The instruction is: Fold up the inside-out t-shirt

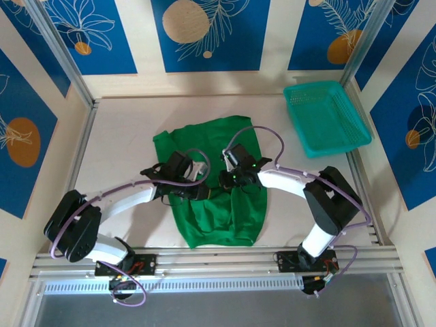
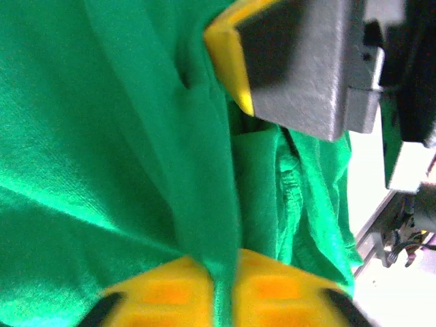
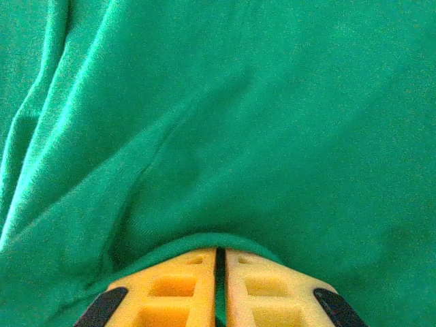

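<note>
Both of our grips are closed on cloth: the left gripper [image 2: 223,276] pinches a ridge of the inside-out t-shirt [image 1: 208,143], the right gripper [image 3: 219,257] a fold. The shirt lies rumpled mid-tabletop [image 1: 122,143]. We should move both together, holding the cloth taut between them.

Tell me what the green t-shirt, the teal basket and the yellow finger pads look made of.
T-shirt: soft matte knit cloth, fine weave and wrinkles showing. Basket: likely rigid plastic, moulded mesh walls, slight sheen. Finger pads: seemingly moulded plastic or rubber, matte, with recessed pockets.
</note>
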You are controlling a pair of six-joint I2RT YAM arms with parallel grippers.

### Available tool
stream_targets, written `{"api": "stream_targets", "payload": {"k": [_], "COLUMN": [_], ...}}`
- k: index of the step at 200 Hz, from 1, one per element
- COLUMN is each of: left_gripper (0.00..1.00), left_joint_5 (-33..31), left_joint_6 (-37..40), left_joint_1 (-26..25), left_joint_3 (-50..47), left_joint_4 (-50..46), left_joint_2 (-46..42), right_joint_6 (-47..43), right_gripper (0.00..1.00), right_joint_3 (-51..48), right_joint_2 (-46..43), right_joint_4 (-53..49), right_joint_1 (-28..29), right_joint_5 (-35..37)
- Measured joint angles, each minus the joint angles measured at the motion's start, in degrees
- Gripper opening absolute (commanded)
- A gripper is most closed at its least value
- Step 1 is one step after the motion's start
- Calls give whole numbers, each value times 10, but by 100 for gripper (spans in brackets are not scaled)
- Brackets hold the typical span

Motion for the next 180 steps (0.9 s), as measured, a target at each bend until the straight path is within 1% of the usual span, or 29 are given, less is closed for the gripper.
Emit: {"api": "stream_targets", "payload": {"k": [13, 18, 27, 30, 53, 72, 93, 108, 123, 151, 180], "left_gripper": [48, 51, 54, 55, 56, 56, 56, 55, 48, 23, 5], "left_joint_5": [0, -1, -3, -5, -33, -52, -51, -45, -34, -11, 9], "left_joint_6": [2, 3, 13, 13, 39, 65, 89, 103, 115, 141, 143], "left_joint_1": [0, 1, 4, 5, 14, 21, 23, 23, 23, 23, 23], "left_joint_3": [-3, -4, -4, -4, 8, 38, 78, 83, 83, 91, 92], "left_joint_4": [3, 4, 3, 2, -5, -5, 4, 28, 42, 47, 51], "left_joint_2": [0, 1, 4, 6, 32, 64, 100, 110, 115, 138, 149], "right_joint_6": [-1, -2, -6, -1, -4, -4, 0, 5, 11, 17, 24], "right_gripper": [10, 7, 0, 0, 0, 0, 0, 0, 0, 0, 0], "right_joint_3": [1, 1, 1, 0, -13, -50, -85, -98, -107, -109, -109], "right_joint_2": [8, 10, 13, 13, 9, -15, -54, -82, -103, -122, -127], "right_joint_4": [10, 13, 19, 20, 46, 71, 83, 95, 109, 124, 125], "right_joint_1": [-3, -4, -4, -4, -5, -5, -10, -21, -38, -67, -79], "right_joint_5": [0, 0, 0, 0, -6, -17, -29, -43, -62, -97, -136]}}
